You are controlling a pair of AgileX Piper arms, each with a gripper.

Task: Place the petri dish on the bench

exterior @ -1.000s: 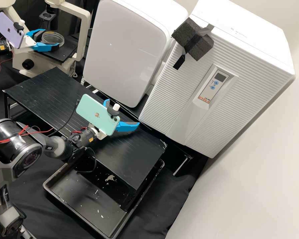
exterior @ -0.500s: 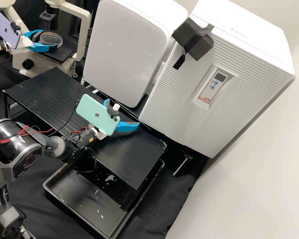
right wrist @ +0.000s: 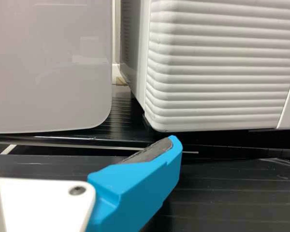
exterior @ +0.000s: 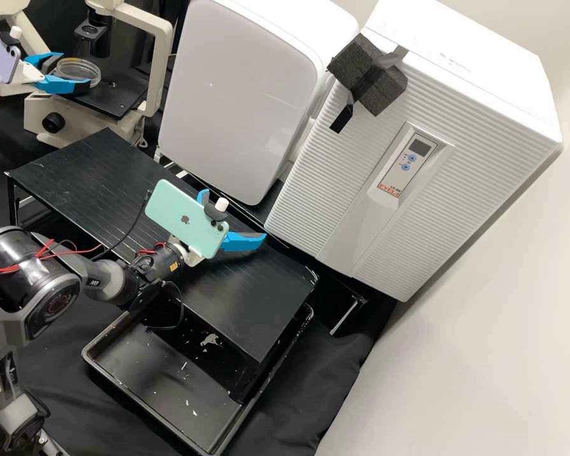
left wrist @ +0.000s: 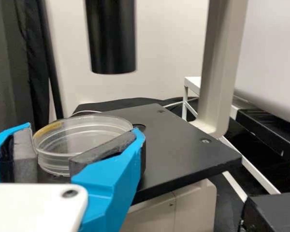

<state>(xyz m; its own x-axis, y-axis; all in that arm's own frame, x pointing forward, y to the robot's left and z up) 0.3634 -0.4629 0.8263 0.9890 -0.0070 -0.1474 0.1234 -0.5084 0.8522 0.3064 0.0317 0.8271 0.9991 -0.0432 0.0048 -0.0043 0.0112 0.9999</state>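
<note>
In the high view my left gripper (exterior: 75, 73) is at the upper left by the microscope, shut on a clear round petri dish (exterior: 81, 68). The left wrist view shows the dish (left wrist: 87, 129) level between the grey pads of my left gripper (left wrist: 82, 140), close to the edge of the microscope's black stage. Over the black bench (exterior: 76, 158), my right gripper (exterior: 235, 218) stands open, holding nothing. One blue finger of my right gripper (right wrist: 82, 140) rises in the right wrist view, and a dark tip shows at the left edge.
The microscope stage (exterior: 117, 101) lies beside the dish, with a dark objective tube (left wrist: 111, 38) above. A white cabinet (exterior: 240, 95) and a ribbed white unit (exterior: 323, 196) stand behind the bench. A black tray (exterior: 117, 373) sits below its front edge.
My left gripper and the dish in it have moved left in the high view, from over the stage toward its outer edge. The right arm has kept still.
</note>
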